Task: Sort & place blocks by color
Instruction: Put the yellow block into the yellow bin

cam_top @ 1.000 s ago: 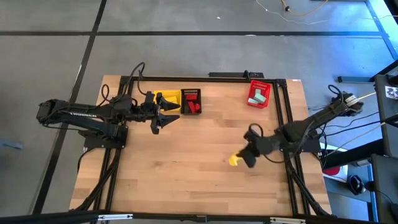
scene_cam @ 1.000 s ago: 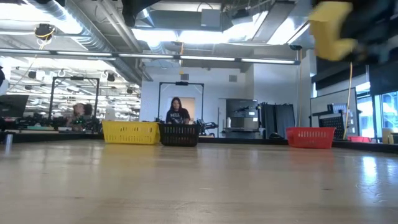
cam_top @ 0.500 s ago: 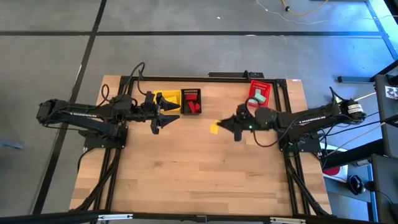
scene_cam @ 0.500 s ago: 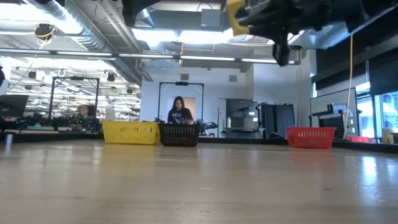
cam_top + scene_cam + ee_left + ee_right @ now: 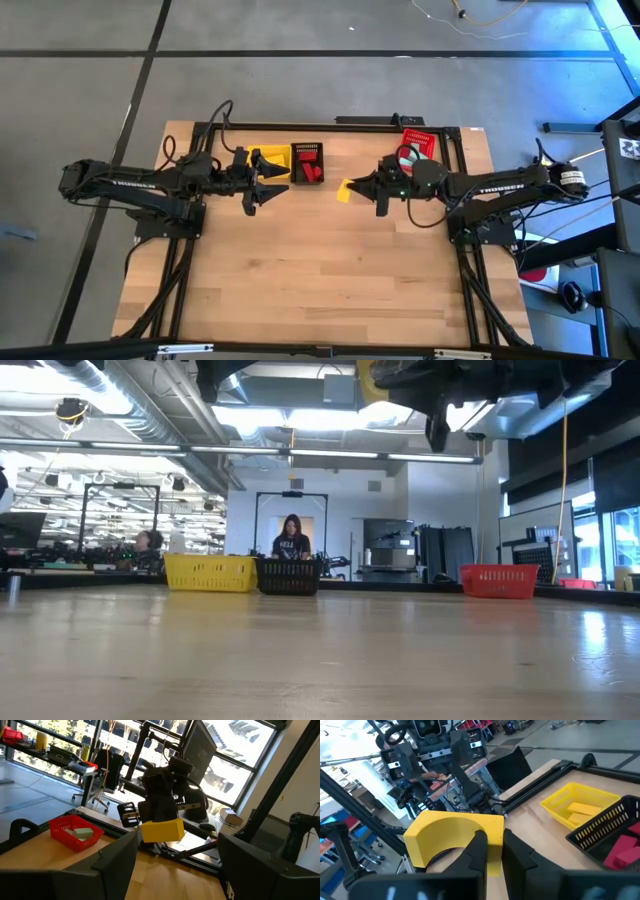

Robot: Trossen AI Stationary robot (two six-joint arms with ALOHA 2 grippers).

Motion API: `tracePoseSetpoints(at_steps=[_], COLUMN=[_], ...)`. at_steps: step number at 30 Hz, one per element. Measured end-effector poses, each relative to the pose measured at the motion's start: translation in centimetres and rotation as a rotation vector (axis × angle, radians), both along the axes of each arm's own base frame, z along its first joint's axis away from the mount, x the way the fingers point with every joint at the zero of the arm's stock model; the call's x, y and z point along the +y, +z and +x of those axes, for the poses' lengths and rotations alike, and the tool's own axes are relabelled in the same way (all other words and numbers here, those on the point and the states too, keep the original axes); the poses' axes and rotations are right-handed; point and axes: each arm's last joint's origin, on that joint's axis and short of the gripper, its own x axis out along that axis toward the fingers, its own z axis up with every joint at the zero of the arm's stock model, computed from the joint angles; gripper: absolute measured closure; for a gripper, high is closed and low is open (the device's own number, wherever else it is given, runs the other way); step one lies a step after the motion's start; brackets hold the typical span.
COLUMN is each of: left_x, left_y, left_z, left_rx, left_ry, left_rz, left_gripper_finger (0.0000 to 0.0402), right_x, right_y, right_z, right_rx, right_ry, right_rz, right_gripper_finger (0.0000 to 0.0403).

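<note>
High view: your right gripper (image 5: 352, 188), fingers clamped on a yellow arch block (image 5: 344, 189), hangs above the table (image 5: 300, 270) just beside the black basket (image 5: 308, 162). Your left gripper (image 5: 272, 186) waits open by the yellow basket (image 5: 272, 158).

Yellow block (image 5: 345, 189), yellow basket (image 5: 277, 158), black basket (image 5: 307, 163), red basket (image 5: 419, 150), pale wood table (image 5: 320, 270).

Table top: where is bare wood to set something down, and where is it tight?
The wood on the near side of both arms is bare table. The strip between the black basket and red basket is crowded by the right gripper carrying a yellow block. The left gripper crowds the yellow basket.
</note>
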Motion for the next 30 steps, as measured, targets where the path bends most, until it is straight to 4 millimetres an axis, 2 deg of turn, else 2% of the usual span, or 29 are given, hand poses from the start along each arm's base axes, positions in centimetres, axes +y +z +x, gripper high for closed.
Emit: tracePoseSetpoints(at_steps=[16, 19, 24, 27, 30], left_x=[0.0, 0.0, 0.0, 0.0, 0.0], left_y=[0.0, 0.1, 1.0, 1.3, 1.4], left_z=[0.0, 0.0, -0.2, -0.3, -0.3], left_rx=[0.000, -0.015, -0.107, -0.145, -0.150], left_ry=[-0.002, -0.008, -0.013, -0.014, -0.012], left_rz=[0.000, -0.022, -0.038, -0.036, -0.037], left_gripper_finger=[0.0134, 0.0134, 0.0134, 0.0134, 0.0134], right_x=[0.0, -0.2, -2.3, -3.8, -5.5], right_y=[0.1, -0.5, -4.4, -6.4, -7.7], right_z=[0.0, 0.5, 2.8, 5.4, 8.8], right_rx=[-0.013, 0.014, 0.144, 0.220, 0.255], right_ry=[0.000, -0.053, -0.191, -0.211, -0.223], right_rz=[-0.003, -0.005, 0.041, 0.075, 0.077], right_gripper_finger=[0.0373, 0.0373, 0.0373, 0.0373, 0.0373])
